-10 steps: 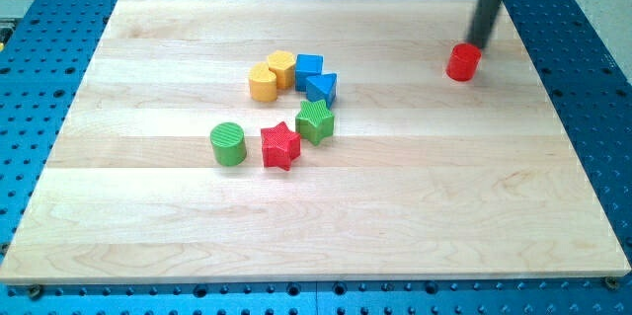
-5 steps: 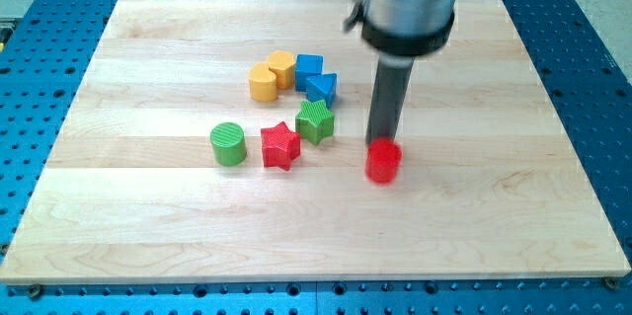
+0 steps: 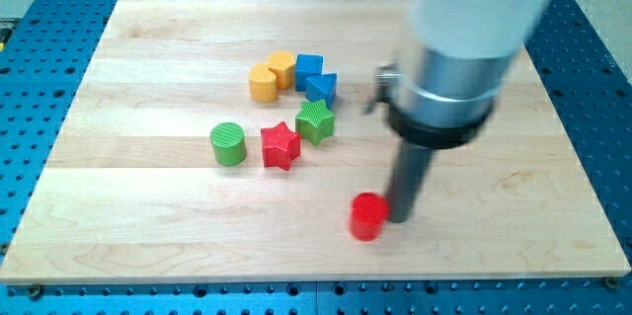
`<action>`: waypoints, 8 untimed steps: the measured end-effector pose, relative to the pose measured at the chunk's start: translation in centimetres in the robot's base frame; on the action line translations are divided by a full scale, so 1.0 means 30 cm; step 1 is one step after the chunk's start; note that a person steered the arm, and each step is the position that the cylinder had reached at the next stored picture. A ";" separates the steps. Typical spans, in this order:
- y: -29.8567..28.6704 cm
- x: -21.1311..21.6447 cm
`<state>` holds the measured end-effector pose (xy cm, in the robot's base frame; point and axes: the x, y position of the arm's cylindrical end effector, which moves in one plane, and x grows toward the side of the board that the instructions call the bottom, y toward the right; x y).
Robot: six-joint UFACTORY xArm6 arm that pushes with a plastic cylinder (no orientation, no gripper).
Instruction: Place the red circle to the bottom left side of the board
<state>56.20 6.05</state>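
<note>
The red circle [image 3: 367,216] is a small red cylinder lying low on the board, right of the middle. My tip [image 3: 400,220] is at its right side, touching or nearly touching it. The arm's grey body rises above it toward the view's top right and hides part of the board's right half.
A cluster sits left of centre: green cylinder [image 3: 228,143], red star [image 3: 279,145], green star [image 3: 315,120], blue triangle [image 3: 321,87], blue cube [image 3: 309,66], two yellow blocks [image 3: 272,75]. The wooden board [image 3: 138,226] lies on a blue perforated table.
The red circle has been pushed from the board's upper right down and left toward the bottom edge. My tip followed it, staying on its upper right, then right side.
</note>
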 end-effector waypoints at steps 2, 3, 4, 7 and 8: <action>-0.090 0.102; -0.378 0.113; -0.628 0.075; -0.791 0.082; -0.795 0.127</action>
